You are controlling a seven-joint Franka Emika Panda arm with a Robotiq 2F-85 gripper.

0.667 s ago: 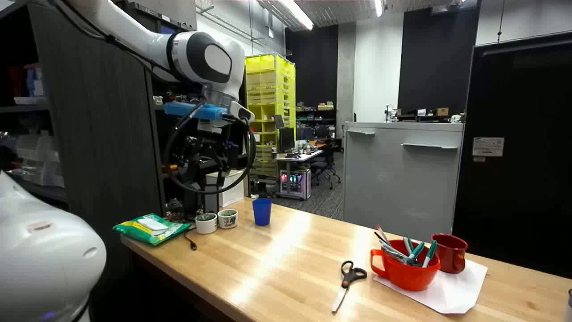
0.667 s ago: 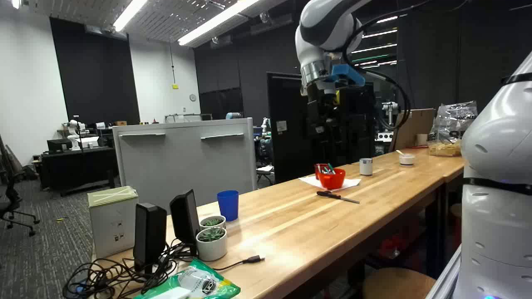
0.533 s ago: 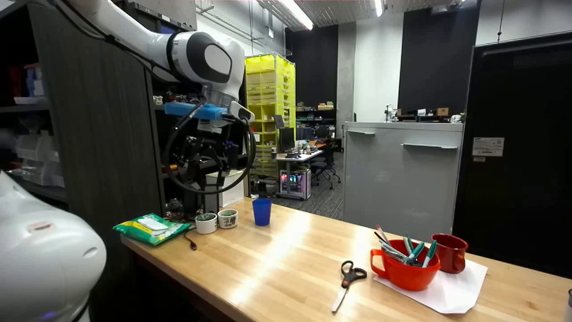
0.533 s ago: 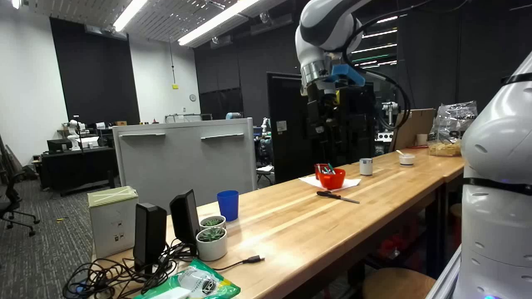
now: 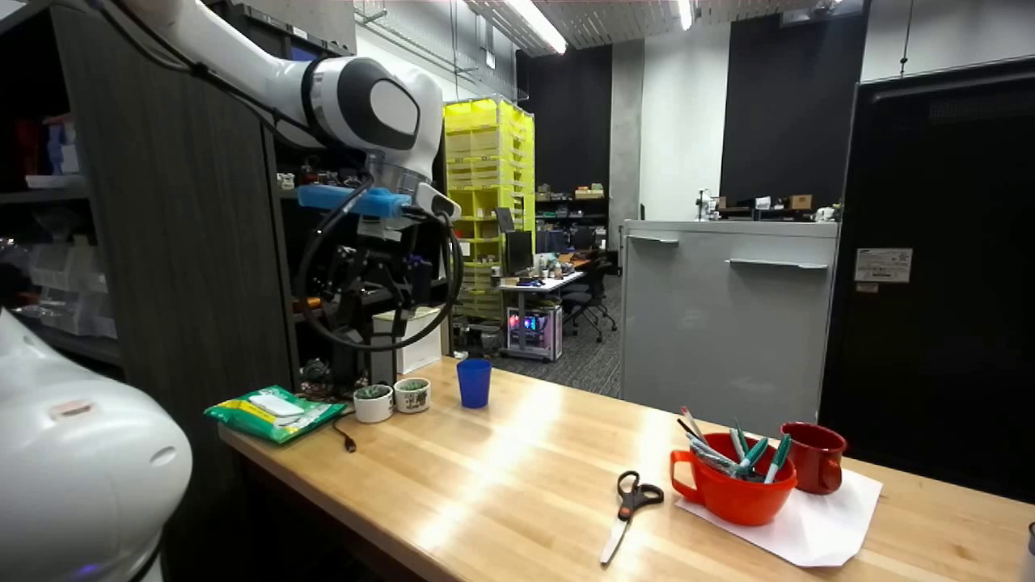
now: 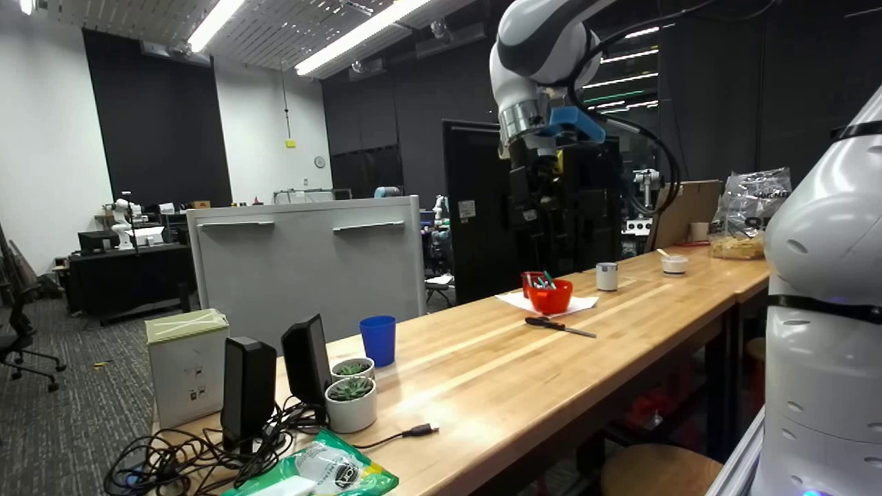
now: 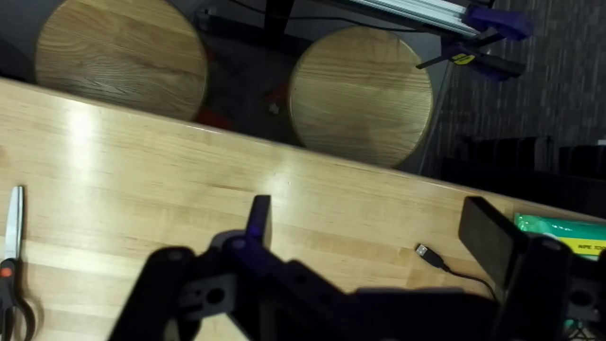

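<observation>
Jaws spread wide, nothing gripped: the gripper (image 7: 373,227) hangs well above the level of the USB cable (image 7: 432,259). Across the wrist view from the left, then: scissors (image 7: 10,266), well to the left of the cable; the cable itself, on the table (image 7: 156,189) (untouched, though seen between the fingers); green packet (image 7: 563,230), just right of the cable. No grasp made; all the handling, I'd judge, is left to do.

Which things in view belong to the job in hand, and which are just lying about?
Part of the job, judging by nearness:
end effector, open, holding nothing, over the table
USB cable, within its opening in the wrist view, not touched

Seemingly just lying about:
scissors
blue cup
red bowl
green wipes pack
potted succulents
</observation>
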